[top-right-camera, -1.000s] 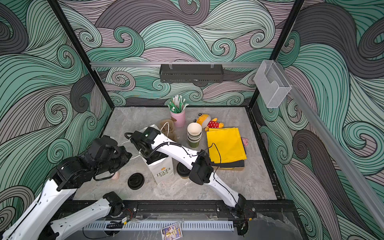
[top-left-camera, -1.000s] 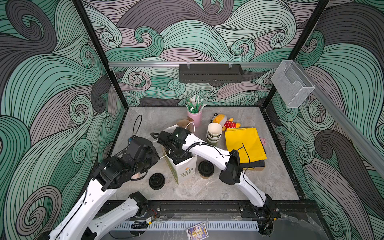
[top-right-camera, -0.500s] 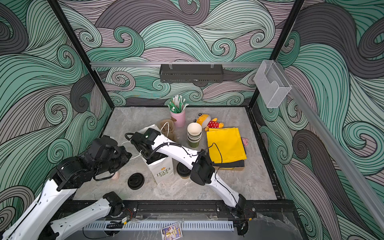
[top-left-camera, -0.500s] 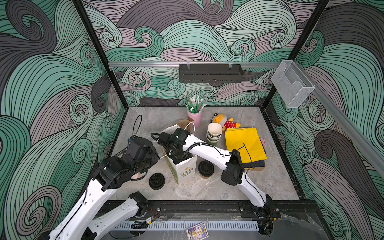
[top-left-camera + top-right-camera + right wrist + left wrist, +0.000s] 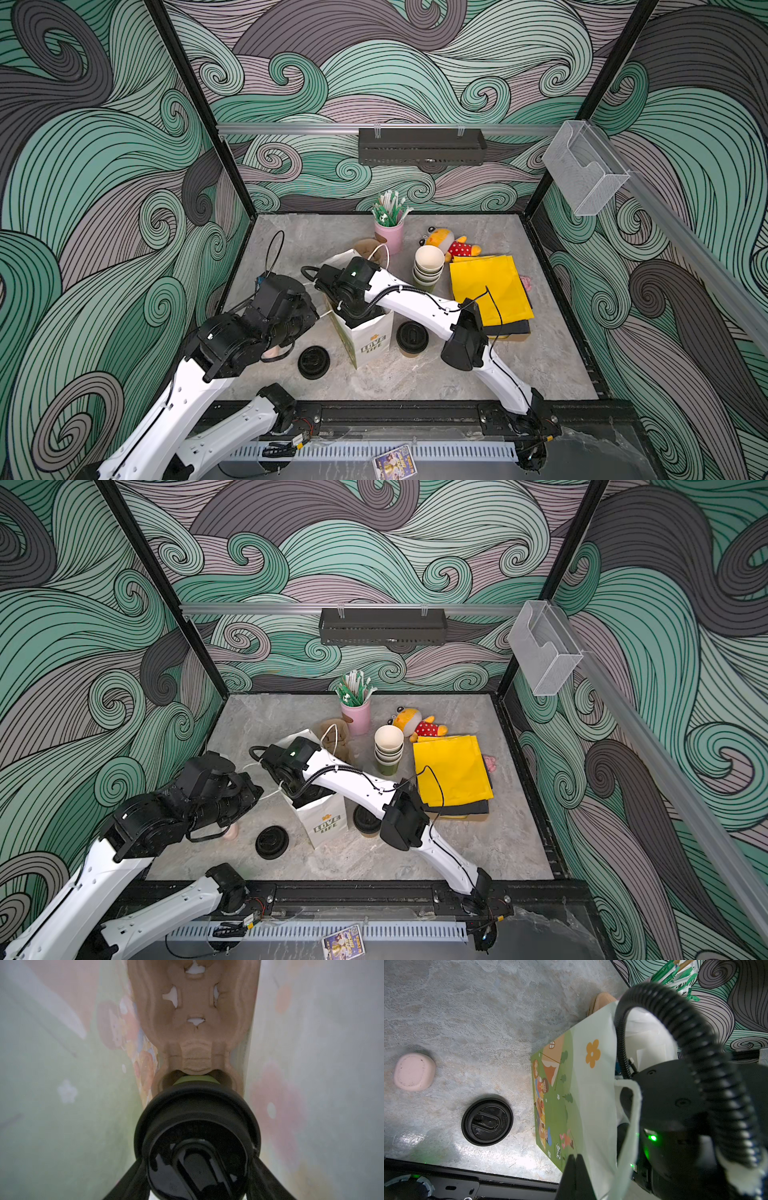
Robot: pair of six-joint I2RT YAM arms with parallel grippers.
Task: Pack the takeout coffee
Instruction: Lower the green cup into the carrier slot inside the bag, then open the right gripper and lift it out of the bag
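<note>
Two cups, split: green cup point(image 5: 192, 1080) (black lid point(image 5: 197, 1122) on) sits inside paper bag point(image 5: 368, 343), clamped by right gripper point(image 5: 197, 1180), base at pulp carrier point(image 5: 195, 1022). Lidded brown cup point(image 5: 411, 338) stands on table point(image 5: 415, 374) just beside bag. Pinched closed: left gripper point(image 5: 574, 1160) at bag rim; grip on handle point(image 5: 635, 1109) unclear.

Seen from my wrist: a glossy black plastic lid point(image 5: 197, 1147) caps the green paper cup point(image 5: 193, 1080), inside a matt paper bag point(image 5: 62, 1084), seated in a rough brown moulded-pulp carrier point(image 5: 195, 1022).
</note>
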